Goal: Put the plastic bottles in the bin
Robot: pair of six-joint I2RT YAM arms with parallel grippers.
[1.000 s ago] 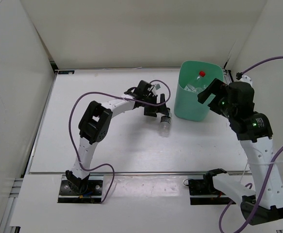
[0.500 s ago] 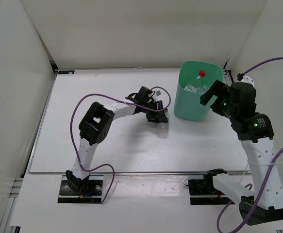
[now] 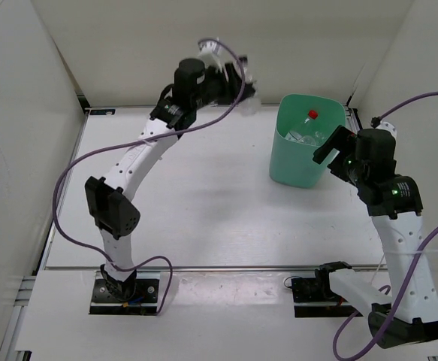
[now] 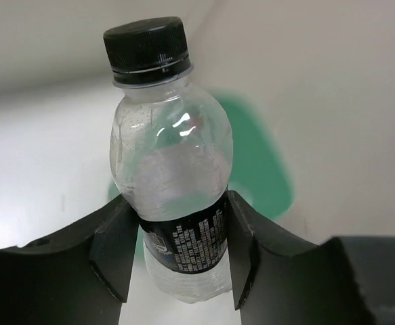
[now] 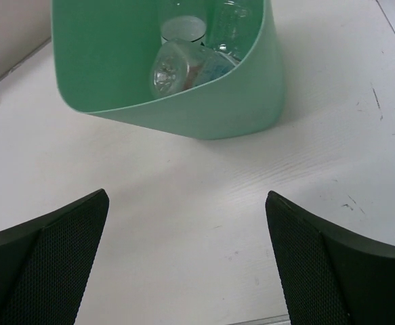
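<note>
My left gripper [image 4: 177, 206] is shut on a clear plastic bottle [image 4: 173, 149] with a black cap and a dark label, its jaws pressing the label band from both sides. In the top view the left gripper [image 3: 237, 81] is raised high, left of the mint-green bin [image 3: 294, 162]. The bin [image 4: 258, 162] shows as a green blur behind the held bottle. A red-capped bottle [image 3: 312, 115] and other clear bottles [image 5: 183, 64] lie inside the bin [image 5: 204, 108]. My right gripper [image 5: 187, 206] is open and holds nothing, hovering at the bin's near right side [image 3: 331, 143].
White walls enclose the white table [image 3: 203, 203] at the left, back and right. The left arm's purple cable [image 3: 113, 150] loops beside the arm. A metal rail [image 3: 219, 267] runs along the table's near edge.
The left gripper shut on the bottle that lay on the table left of the bin, then rose high and back with it. The right arm barely moved.
</note>
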